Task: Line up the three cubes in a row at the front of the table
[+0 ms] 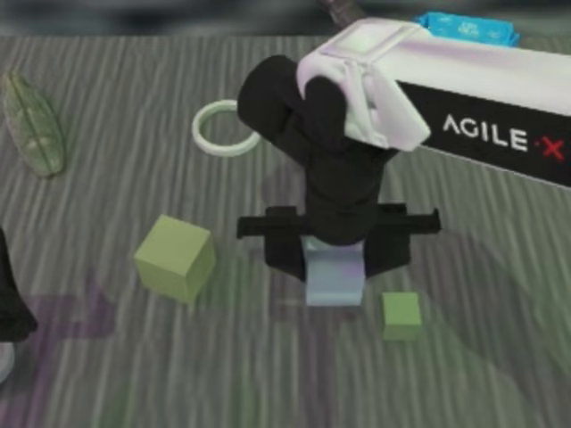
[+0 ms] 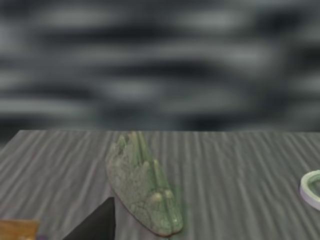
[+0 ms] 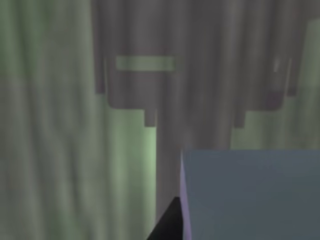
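The mid-sized lavender-blue cube (image 1: 335, 283) sits between the large olive-green cube (image 1: 176, 257) on its left and the small darker green cube (image 1: 401, 315) on its right, all toward the table's (image 1: 500, 357) front. My right gripper (image 1: 335, 259) stands straight over the lavender-blue cube and is shut on it, a dark finger on each side. In the right wrist view the cube's top (image 3: 250, 195) fills one corner, with one finger (image 3: 167, 225) against its side. My left arm (image 1: 11, 308) is parked at the left edge, and one finger (image 2: 97, 225) shows far to the side.
A green leaf-shaped object (image 1: 34, 123) (image 2: 142, 185) lies at the back left. A white ring (image 1: 223, 127) (image 2: 312, 187) lies at the back centre. A blue-topped packet (image 1: 468, 28) sits behind the right arm at the far edge.
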Motion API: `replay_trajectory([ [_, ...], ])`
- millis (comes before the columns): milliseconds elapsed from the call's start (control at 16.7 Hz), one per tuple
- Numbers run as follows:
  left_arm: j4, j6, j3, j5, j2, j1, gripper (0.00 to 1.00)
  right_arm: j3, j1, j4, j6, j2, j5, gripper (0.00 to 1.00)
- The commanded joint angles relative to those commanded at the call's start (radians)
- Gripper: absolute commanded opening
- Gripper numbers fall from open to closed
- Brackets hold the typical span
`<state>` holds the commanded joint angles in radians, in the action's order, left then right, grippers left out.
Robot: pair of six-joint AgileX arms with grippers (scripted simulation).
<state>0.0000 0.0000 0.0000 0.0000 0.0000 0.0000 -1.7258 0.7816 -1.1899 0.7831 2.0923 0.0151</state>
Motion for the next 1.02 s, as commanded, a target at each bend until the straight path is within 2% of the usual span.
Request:
replay_trajectory([
  [360, 0.0, 0.0, 0.0, 0.0, 0.0, 0.0, 1.0, 0.017, -0.006, 0.018, 0.003, 0.008, -0.002, 0.0],
  [720, 0.0, 0.0, 0.0, 0.0, 0.0, 0.0, 1.0, 0.162, 0.003, 0.226, 0.004, 0.059, 0.0, 0.0],
  [1020, 0.0, 0.0, 0.0, 0.0, 0.0, 0.0, 1.0, 0.18, 0.004, 0.248, 0.005, 0.067, 0.001, 0.0],
])
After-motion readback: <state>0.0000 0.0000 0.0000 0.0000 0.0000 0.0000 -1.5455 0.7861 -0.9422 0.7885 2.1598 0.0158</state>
